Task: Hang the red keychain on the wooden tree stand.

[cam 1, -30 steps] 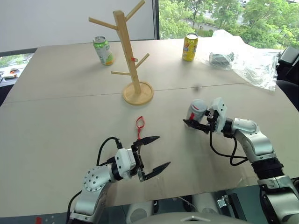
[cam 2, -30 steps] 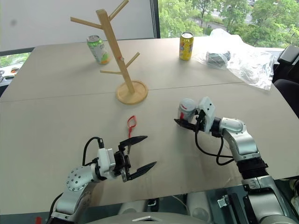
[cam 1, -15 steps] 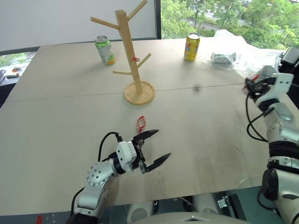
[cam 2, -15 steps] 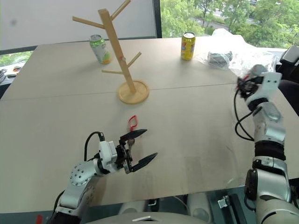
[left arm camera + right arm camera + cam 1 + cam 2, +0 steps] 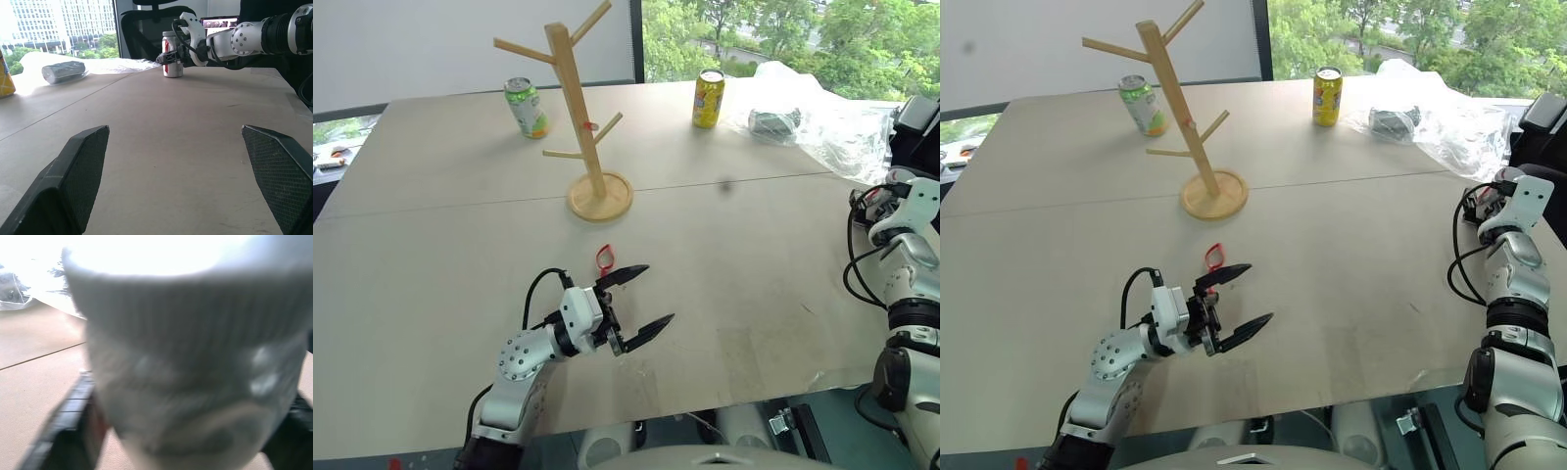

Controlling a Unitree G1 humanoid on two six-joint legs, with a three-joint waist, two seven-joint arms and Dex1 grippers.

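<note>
Windows back the beige table (image 5: 460,206); left claw (image 5: 639,298) gapes empty, right claw's (image 5: 166,58) grip unclear.

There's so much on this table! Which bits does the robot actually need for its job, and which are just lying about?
Part of the job:
red keychain
wooden tree stand
left gripper, open near the keychain

Just lying about:
green can
yellow can
red-and-silver can
plastic bag
</note>
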